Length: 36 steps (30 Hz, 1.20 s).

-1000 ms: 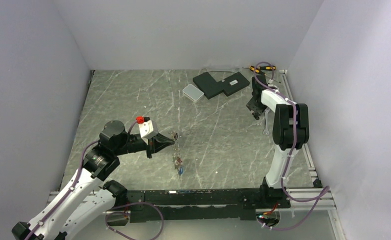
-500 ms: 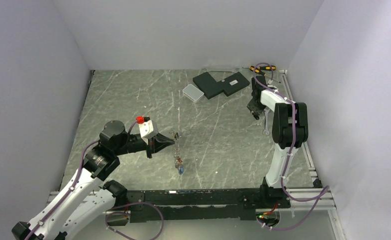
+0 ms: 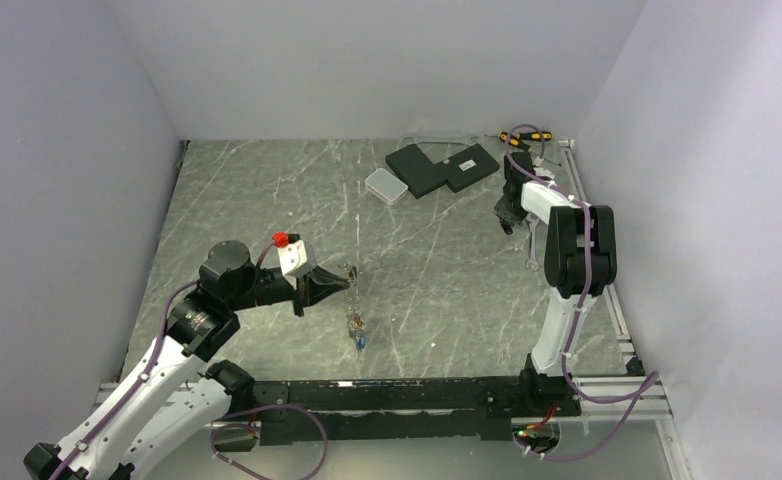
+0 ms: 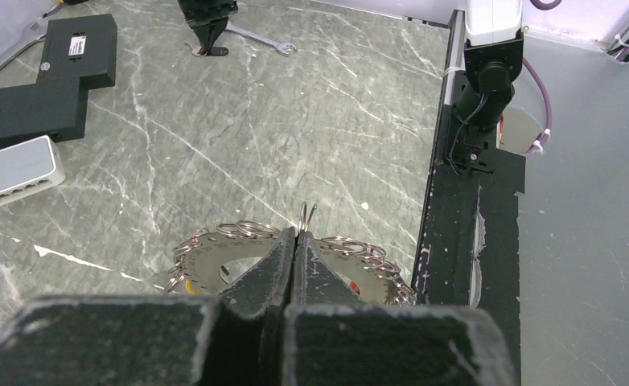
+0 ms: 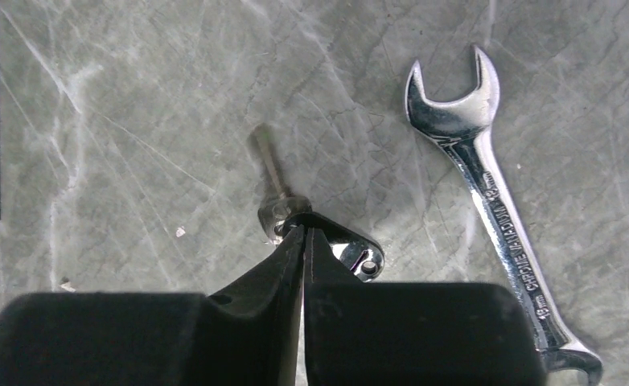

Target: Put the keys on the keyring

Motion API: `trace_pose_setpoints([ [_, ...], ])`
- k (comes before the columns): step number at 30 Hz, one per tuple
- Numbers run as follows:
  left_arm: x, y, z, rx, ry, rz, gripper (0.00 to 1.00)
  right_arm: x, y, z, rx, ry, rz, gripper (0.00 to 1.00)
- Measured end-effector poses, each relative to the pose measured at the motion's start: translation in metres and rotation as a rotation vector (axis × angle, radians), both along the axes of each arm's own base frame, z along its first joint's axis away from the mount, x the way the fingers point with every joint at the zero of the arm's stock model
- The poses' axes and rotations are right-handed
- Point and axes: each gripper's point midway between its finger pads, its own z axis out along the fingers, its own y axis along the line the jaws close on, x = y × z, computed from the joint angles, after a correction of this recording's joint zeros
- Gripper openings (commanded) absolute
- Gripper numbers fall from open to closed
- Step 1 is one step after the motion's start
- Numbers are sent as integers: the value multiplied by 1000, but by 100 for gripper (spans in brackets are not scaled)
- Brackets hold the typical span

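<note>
The right hand (image 5: 303,232) has closed since before, now pinching a key (image 5: 269,165) on the bench (image 5: 134,121) beside the wrench (image 5: 488,193). The left hand (image 4: 297,235) still pinches the keyring (image 4: 211,261), lifted off the bench.

Finding: robotics laboratory test cell. Evidence: two white robot arms, left (image 3: 167,365) and right (image 3: 577,260), are bolted to a black base rail (image 3: 387,395) on aluminium framing (image 3: 617,388). Plain white enclosure walls (image 3: 367,60) stand on three sides of a grey marbled worktop (image 3: 257,200). Purple cabling (image 4: 547,104) is exposed (loosely looped). A wrench (image 5: 500,217) and screwdrivers (image 3: 523,134) lie on the worktop.
</note>
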Motion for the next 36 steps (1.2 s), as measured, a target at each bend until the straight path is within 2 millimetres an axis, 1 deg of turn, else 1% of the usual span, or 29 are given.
trace_pose_setpoints([
  [1,0,0,0,0,0,0,0,1,1,0,4,-6,7,1],
  [2,0,0,0,0,0,0,0,1,2,0,7,-8,13,0],
  [15,0,0,0,1,0,3,0,6,5,0,8,-30,54,0],
  [21,0,0,0,1,0,3,0,0,16,3,33,-26,112,0],
  [25,1,0,-1,3,3,3,0,-7,27,19,53,-50,154,0],
  [30,2,-1,-3,8,11,3,0,-10,49,57,85,-129,229,0],
  [33,2,-1,-3,8,11,3,0,-12,69,78,103,-171,295,0],
  [36,2,-1,-3,8,10,3,0,-20,97,91,118,-187,383,0],
])
